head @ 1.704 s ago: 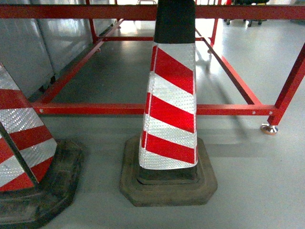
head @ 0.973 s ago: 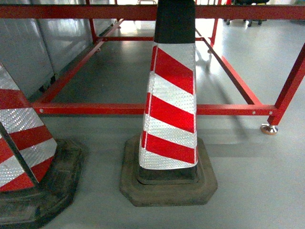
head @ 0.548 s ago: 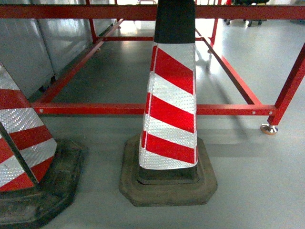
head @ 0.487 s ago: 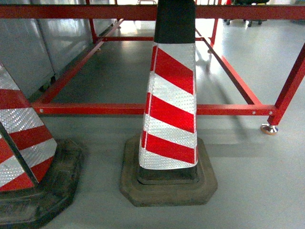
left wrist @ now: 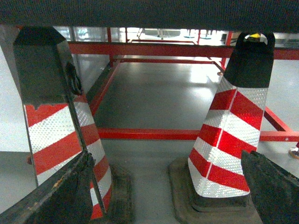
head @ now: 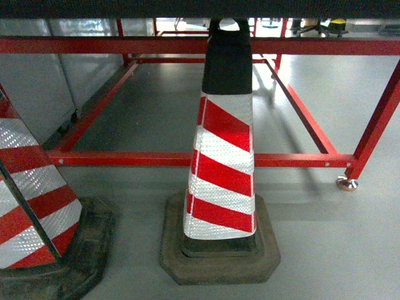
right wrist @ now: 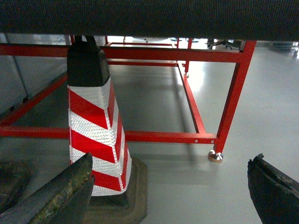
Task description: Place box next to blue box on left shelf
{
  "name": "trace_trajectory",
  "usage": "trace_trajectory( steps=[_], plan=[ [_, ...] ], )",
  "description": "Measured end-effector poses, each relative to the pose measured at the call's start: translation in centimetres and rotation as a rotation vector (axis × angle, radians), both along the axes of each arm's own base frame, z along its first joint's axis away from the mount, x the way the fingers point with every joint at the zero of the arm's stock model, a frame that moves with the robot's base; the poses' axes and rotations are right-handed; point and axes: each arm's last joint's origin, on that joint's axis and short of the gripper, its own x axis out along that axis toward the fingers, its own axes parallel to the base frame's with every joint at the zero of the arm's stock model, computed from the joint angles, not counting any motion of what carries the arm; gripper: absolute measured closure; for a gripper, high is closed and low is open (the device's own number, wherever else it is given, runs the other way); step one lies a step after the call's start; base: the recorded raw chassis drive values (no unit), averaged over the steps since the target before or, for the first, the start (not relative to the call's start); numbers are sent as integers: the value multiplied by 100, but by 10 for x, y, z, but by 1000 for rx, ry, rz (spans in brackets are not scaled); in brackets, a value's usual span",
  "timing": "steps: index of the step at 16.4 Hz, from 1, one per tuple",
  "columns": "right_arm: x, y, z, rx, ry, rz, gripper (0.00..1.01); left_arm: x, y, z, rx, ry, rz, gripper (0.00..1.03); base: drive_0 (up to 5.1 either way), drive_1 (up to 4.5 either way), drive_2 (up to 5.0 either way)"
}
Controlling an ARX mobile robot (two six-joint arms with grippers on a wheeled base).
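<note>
The box, the blue box and the left shelf are out of view in all three views. My left gripper (left wrist: 167,161) is open, its two dark fingers (left wrist: 70,191) spread wide over bare grey floor between two red-and-white striped cones. My right gripper (right wrist: 172,161) is open too, with nothing between its fingers (right wrist: 273,189), over floor to the right of a cone. Neither gripper shows in the head view.
A striped cone (head: 222,175) on a black base stands straight ahead, another cone (head: 31,200) at the near left. Behind them runs a low red metal frame (head: 125,159) with a metal foot (head: 345,184). Grey panels (head: 37,87) line the left. A dark band (head: 200,7) crosses the top.
The head view has shifted: the cones and red frame sit lower in the picture, the middle cone's top now shows, and a dark band has come in along the top edge.
</note>
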Motion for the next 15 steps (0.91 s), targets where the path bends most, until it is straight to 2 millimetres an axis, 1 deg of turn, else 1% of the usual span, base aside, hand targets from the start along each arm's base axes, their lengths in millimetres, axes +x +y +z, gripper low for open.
trace_trajectory(
  steps=[15],
  plan=[
    [0,0,0,1,0,-1,3,0,0,0,9,0,-1,5,0,0,0]
  ],
)
